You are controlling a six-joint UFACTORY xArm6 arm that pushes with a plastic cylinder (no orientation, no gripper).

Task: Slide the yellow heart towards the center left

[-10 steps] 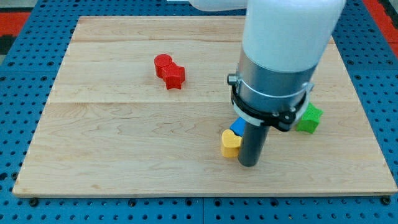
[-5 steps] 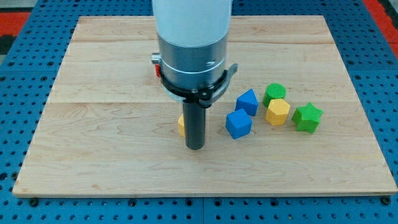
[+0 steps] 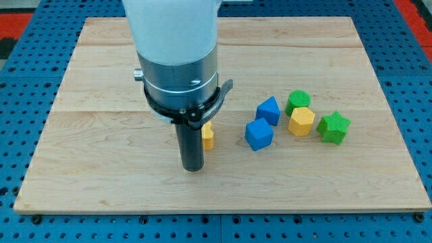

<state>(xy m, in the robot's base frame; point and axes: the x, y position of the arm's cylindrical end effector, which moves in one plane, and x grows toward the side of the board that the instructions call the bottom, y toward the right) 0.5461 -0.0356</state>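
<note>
1. Rod status: my tip (image 3: 192, 167) is resting on the wooden board (image 3: 94, 169), low and somewhat left of the board's middle. It has no jaws and is holding nothing; it can only push.

2. Task object: the yellow heart (image 3: 208, 136) is sitting just to the view's right of the rod, slightly above the tip, mostly hidden behind the shaft. Only a sliver is showing, so its shape cannot be confirmed from this view, nor whether the rod is touching it.

3. Other items: two blue blocks (image 3: 268, 110) (image 3: 258, 134), a green cylinder (image 3: 298, 101), a yellow hexagonal block (image 3: 301, 121) and a green star (image 3: 333, 127) are lying in a cluster well apart to the view's right, clear of the tip.

4. Progress, as a judgement: the heart is lying near the board's middle, not at the centre left. The larger part of the leftward travel is remaining.

5. Concern: the tip is standing on the heart's left side, which is the wrong side for pushing it left. Repositioning round to its right side is likely needed.
</note>
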